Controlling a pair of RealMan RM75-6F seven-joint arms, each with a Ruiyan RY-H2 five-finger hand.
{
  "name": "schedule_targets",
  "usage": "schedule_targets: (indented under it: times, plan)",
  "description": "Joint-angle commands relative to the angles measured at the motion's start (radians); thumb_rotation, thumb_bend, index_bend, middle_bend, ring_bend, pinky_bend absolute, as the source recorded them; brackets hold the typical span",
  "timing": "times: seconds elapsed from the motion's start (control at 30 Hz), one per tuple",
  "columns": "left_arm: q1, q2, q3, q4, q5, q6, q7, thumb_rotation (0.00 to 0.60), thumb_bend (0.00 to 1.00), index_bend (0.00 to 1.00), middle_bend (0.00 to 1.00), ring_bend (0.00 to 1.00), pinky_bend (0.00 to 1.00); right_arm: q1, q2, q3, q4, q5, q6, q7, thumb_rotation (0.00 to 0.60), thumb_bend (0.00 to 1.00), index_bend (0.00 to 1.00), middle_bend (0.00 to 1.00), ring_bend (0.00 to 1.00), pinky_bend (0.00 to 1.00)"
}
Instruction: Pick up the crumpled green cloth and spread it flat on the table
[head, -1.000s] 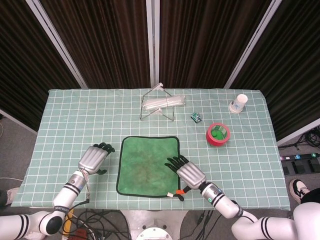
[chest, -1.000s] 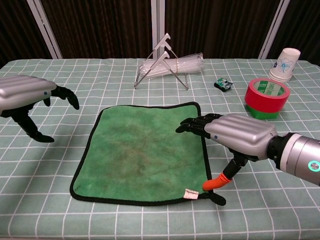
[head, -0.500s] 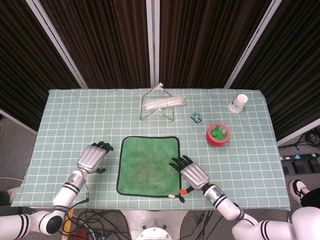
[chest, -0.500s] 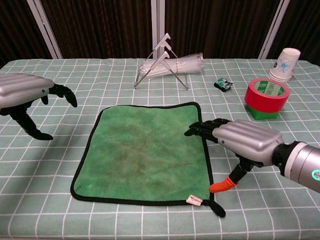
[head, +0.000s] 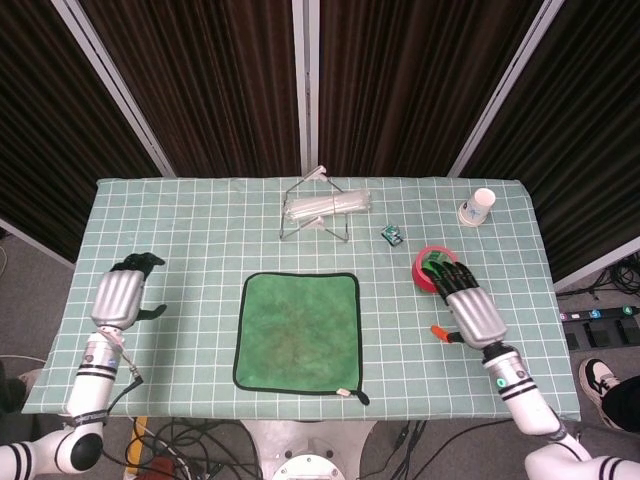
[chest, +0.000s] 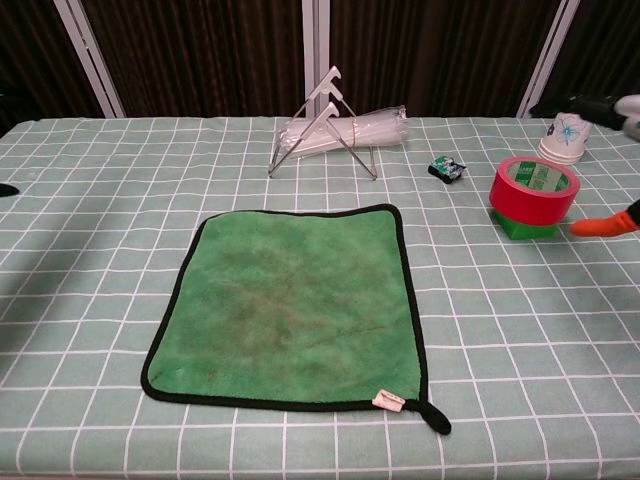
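No legible text anywhere; paper cup (chest: 569, 128) has a blue print, unreadable.

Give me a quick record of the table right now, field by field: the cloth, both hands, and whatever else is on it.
cloth: green cloth lies spread flat, near the table's front edge
left hand: left hand off to the cloth's left, holds nothing
right hand: right hand off to the cloth's right, beside the red tape roll, holds nothing
other items: paper cup, wire rack, small green object
table cover: checked tablecloth
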Motion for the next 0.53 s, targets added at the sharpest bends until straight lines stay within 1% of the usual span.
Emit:
schedule_targets:
  times: [0.03,0.13,0.33,0.43,0.53]
  plan:
    - [0.050,0.023,0.012,0.015,0.056,0.070,-0.047,0.600,0.09,0.25,0.24,0.18,0.30,-0.065,0.084,-0.024,-0.036,-0.002,0.057,0.031,0.599,0.08,0.03,0.03,0.00,0.00]
    - [0.110,0.030,0.045,0.020,0.115,0.153,-0.064,0.600,0.09,0.25,0.23,0.18,0.30,-0.126,0.127,-0.047,-0.043,-0.024,0.123,0.064,0.598,0.08,0.02,0.02,0.00,0.00]
    - [0.218,0.038,0.099,-0.008,0.193,0.284,-0.075,0.600,0.09,0.25,0.22,0.17,0.29,-0.234,0.170,-0.079,-0.052,-0.043,0.230,0.125,0.599,0.08,0.02,0.02,0.00,0.00]
    - [0.254,0.050,0.119,-0.025,0.220,0.318,-0.064,0.600,0.09,0.25,0.22,0.17,0.29,-0.271,0.181,-0.084,-0.053,-0.051,0.269,0.134,0.598,0.08,0.02,0.02,0.00,0.00]
    - [0.281,0.074,0.143,-0.056,0.239,0.322,-0.048,0.600,0.09,0.25,0.22,0.17,0.29,-0.299,0.189,-0.077,-0.059,-0.052,0.300,0.141,0.597,0.08,0.02,0.02,0.00,0.00]
